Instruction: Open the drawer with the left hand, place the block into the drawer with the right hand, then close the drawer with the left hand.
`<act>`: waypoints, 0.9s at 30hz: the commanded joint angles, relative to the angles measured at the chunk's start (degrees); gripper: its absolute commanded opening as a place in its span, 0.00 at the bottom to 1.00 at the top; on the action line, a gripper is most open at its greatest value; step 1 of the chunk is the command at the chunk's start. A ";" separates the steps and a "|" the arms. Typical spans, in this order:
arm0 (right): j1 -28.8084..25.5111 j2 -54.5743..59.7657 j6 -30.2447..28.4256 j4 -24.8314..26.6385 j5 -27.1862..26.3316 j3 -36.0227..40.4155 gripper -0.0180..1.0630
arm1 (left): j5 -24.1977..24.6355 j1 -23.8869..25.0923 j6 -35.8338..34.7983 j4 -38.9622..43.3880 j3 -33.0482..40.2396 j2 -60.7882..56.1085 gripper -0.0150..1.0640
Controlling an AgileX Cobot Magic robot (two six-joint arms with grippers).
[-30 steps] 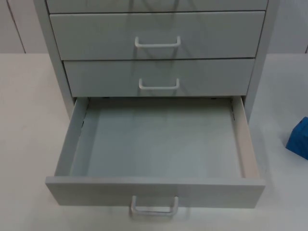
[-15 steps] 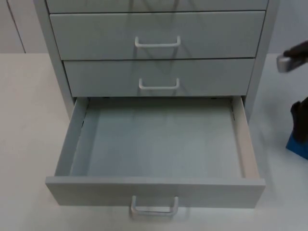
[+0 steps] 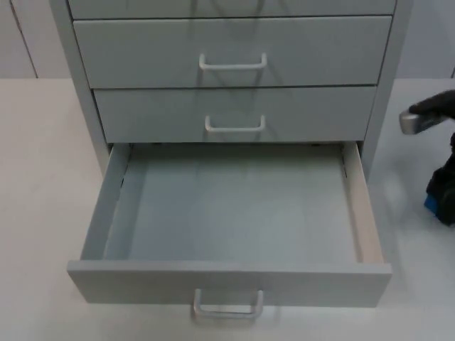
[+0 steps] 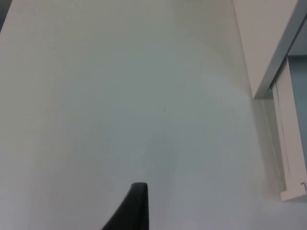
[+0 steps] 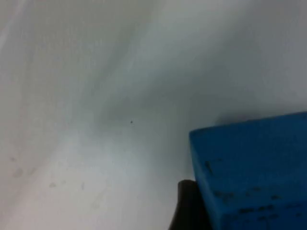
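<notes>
The drawer (image 3: 231, 213) stands open and empty, and my right gripper (image 3: 444, 188) has now come down over the block (image 3: 431, 204) on the table (image 3: 43, 177) beside it, and has closed on the block; I cannot tell the fingers

surface (image 3: 43, 177): white, bare, evenly lit | wall (image 3: 18, 35): pale grey partition behind, thin vertical seam | cabinet (image 3: 387, 85): grey, stands on surface
</notes>
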 commanded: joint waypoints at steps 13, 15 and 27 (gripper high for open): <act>0.20 -30.28 12.95 3.33 1.30 9.36 0.01 | -0.32 0.24 -0.24 -0.18 0.37 -0.18 0.99; 0.20 -32.31 13.32 3.34 -0.33 11.64 0.01 | -0.32 0.24 -0.24 -0.18 0.37 -0.18 0.99; 5.25 -39.28 12.88 10.59 -5.23 21.43 0.01 | -1.64 0.24 -0.24 -0.41 0.37 -0.18 0.99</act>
